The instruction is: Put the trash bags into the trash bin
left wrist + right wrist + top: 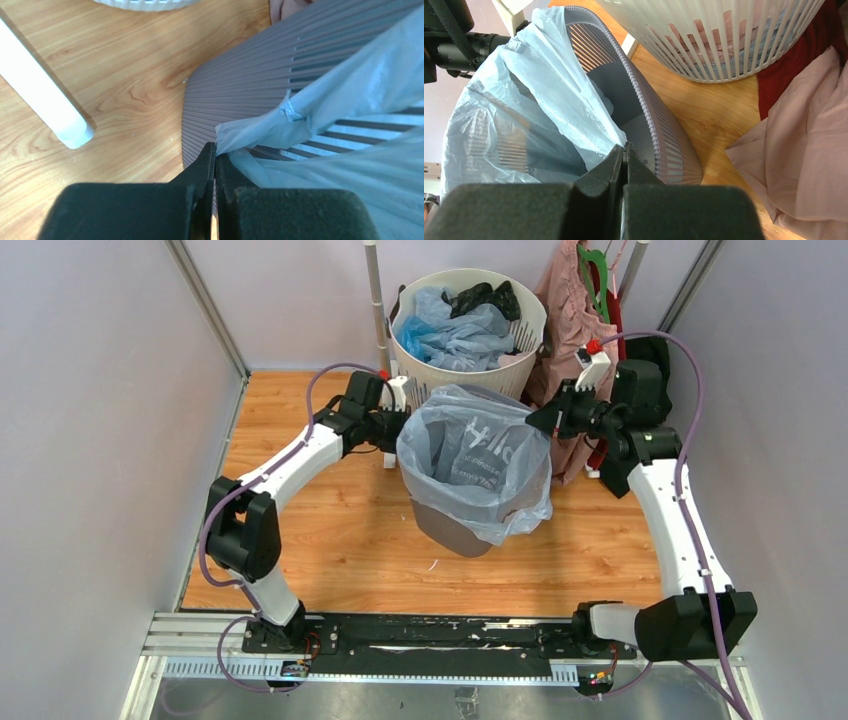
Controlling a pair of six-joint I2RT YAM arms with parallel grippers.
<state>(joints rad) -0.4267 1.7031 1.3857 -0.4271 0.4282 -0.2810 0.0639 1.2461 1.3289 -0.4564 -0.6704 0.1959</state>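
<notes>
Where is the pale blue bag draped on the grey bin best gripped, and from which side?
Grip the blue bag's bunched top hem from outside the bin, at opposite sides, as the left pincer and right pincer pinch it: the film hangs thin and slack elsewhere.

Plain pale lilac walls (90, 420) close in the left, back and right of the frame, with slim metal posts (205, 305) at the back corners. The tabletop (330, 540) is warm wood grain, evenly lit, with soft shadows. A metal rail (190, 630) runs along the bottom edge. At upper right a pink cloth (565, 310) hangs, seemingly from a green hanger (597, 270).
</notes>
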